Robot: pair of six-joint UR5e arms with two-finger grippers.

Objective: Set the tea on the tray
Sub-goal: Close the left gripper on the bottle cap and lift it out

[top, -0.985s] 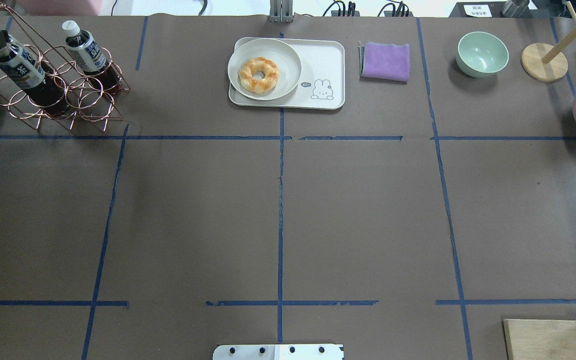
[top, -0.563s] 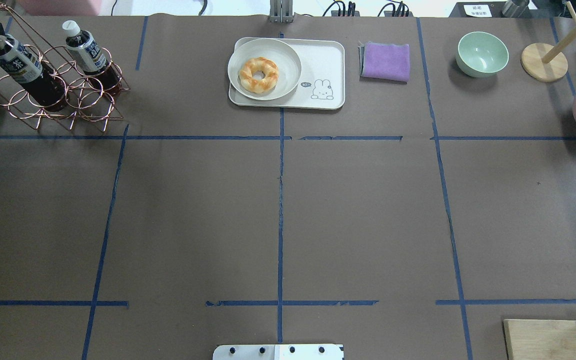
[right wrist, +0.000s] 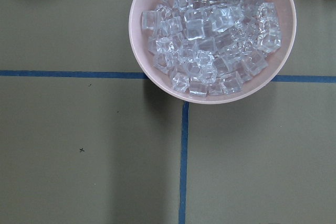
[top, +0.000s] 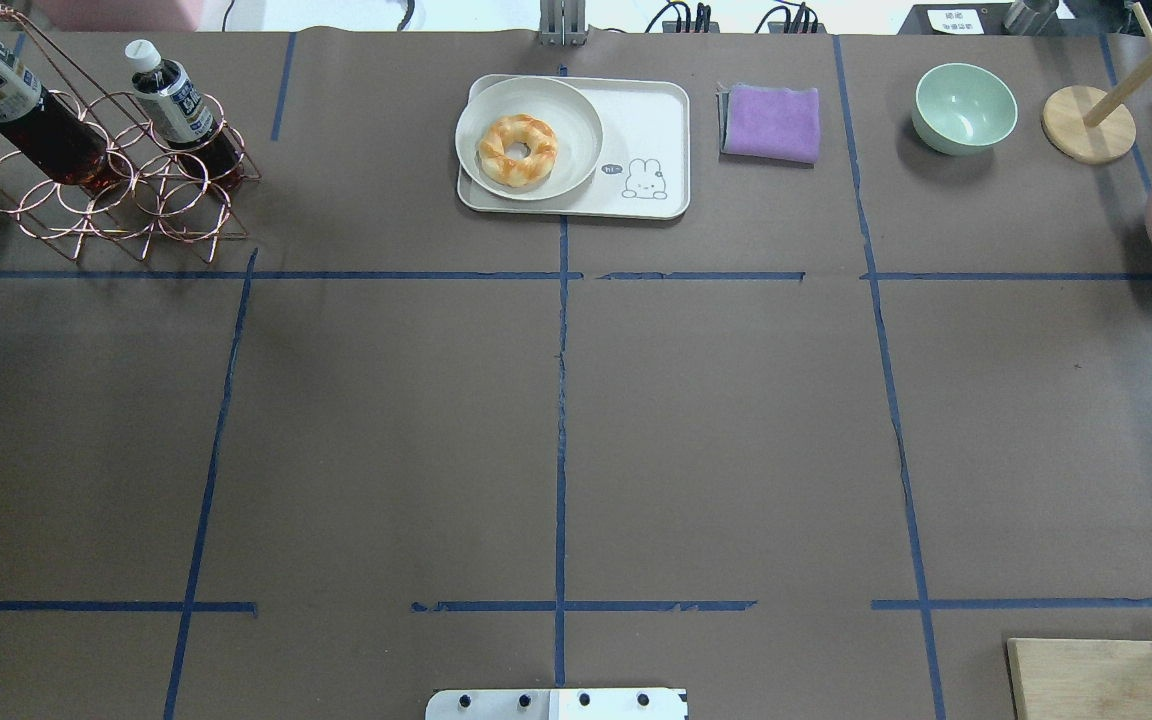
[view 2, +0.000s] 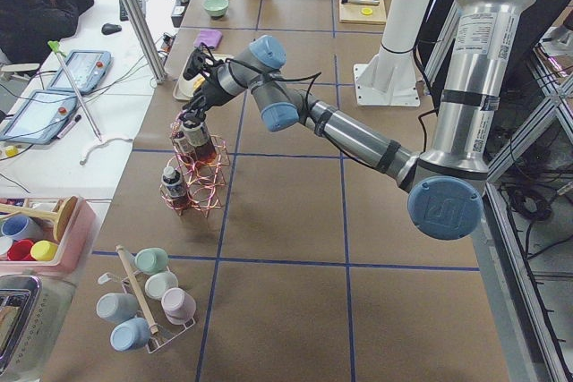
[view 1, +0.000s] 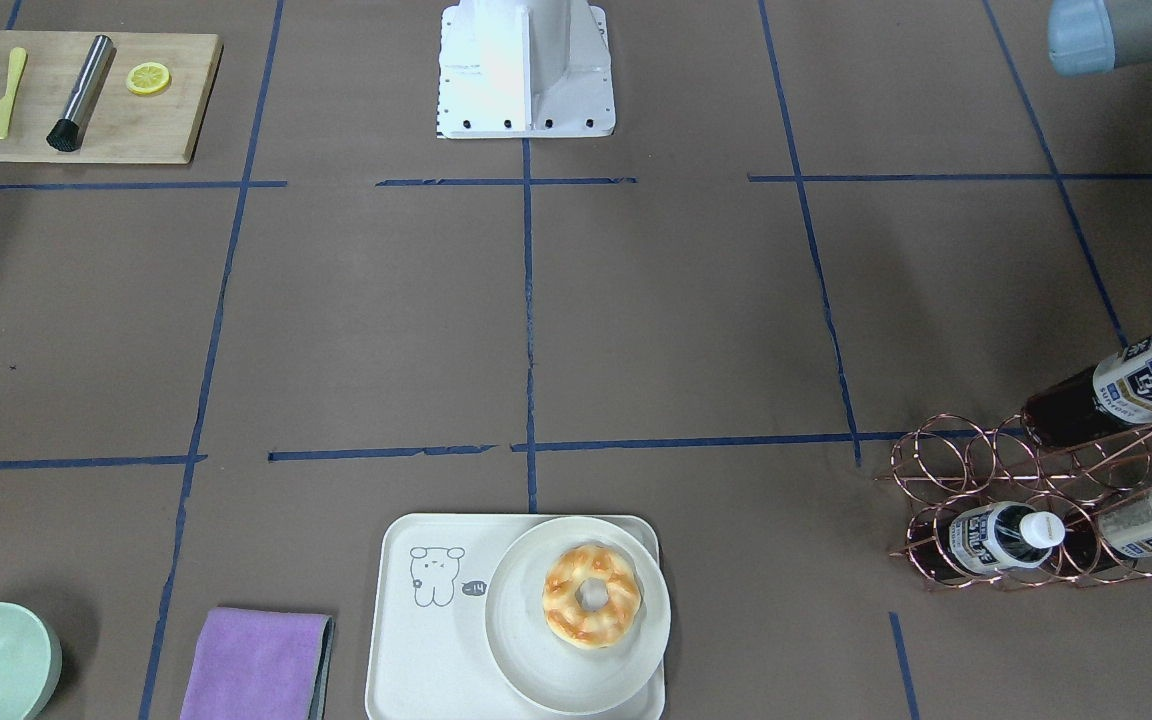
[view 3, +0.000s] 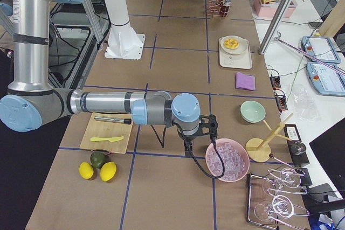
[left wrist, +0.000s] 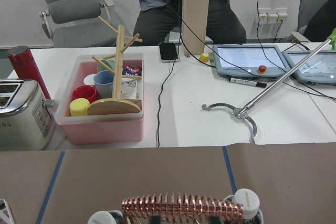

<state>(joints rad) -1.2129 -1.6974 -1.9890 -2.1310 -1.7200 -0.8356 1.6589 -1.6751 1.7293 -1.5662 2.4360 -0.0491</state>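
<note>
Tea (top: 11,105) tilted over rack (top: 141,200), neck in left gripper (view 2: 192,116)

I see matt brown paper (top: 386,420) over the table. The far-left rack (top: 116,190) is shiny copper-coloured wire — the tea bottle (top: 26,115) in it is glossy clear plastic. The tray (top: 651,120) looks smooth and matt; the purple cloth (top: 771,122) looks soft.

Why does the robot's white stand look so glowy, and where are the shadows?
Exterior front-facing: bright light washes out the top of the white base, hiding detail. Right wrist-mounted: the ice cubes glint but stay sharp, and a soft shadow runs down the paper below the pink bowl. Overhead exterior: the green bowl has a soft shadow beside it.
</note>
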